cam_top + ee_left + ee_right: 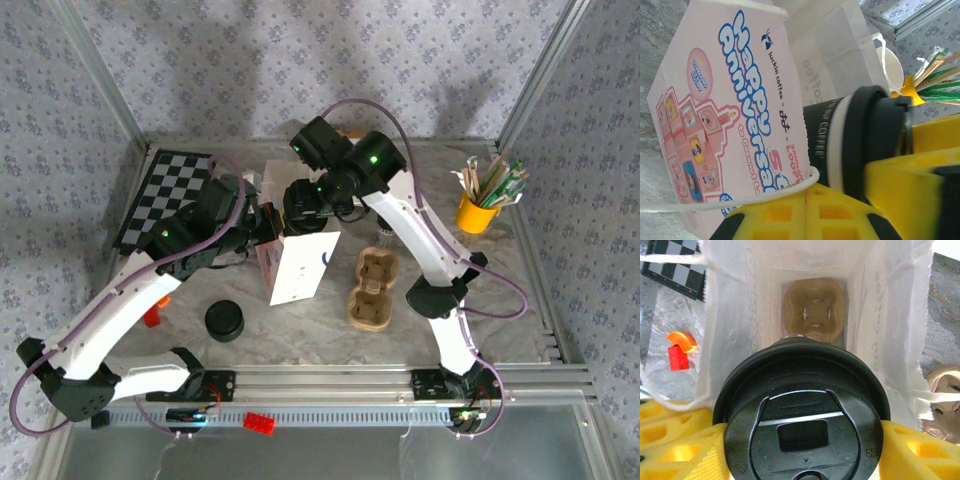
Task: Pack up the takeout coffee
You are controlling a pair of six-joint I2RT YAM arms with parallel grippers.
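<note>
The takeout coffee point(801, 412) has a black lid and hangs upright in the mouth of the open paper bag point(730, 315), with my right gripper point(800, 440) shut on it just under the lid. In the left wrist view the same cup point(832, 142) shows its dark band and white stripe beside the pink printed bag point(740, 100). My left gripper point(807, 192) is shut on the bag's white cord handle point(790, 190), holding that side up. From above, both grippers meet over the bag point(300, 265): left gripper point(262, 225), right gripper point(300, 208).
A cardboard cup carrier point(814, 310) lies at the bottom of the bag. Another carrier point(372, 290) sits right of the bag. A black lid stack point(224, 320) is at front left, a yellow cup of stirrers point(480, 205) at right, a checkerboard point(165, 195) at back left.
</note>
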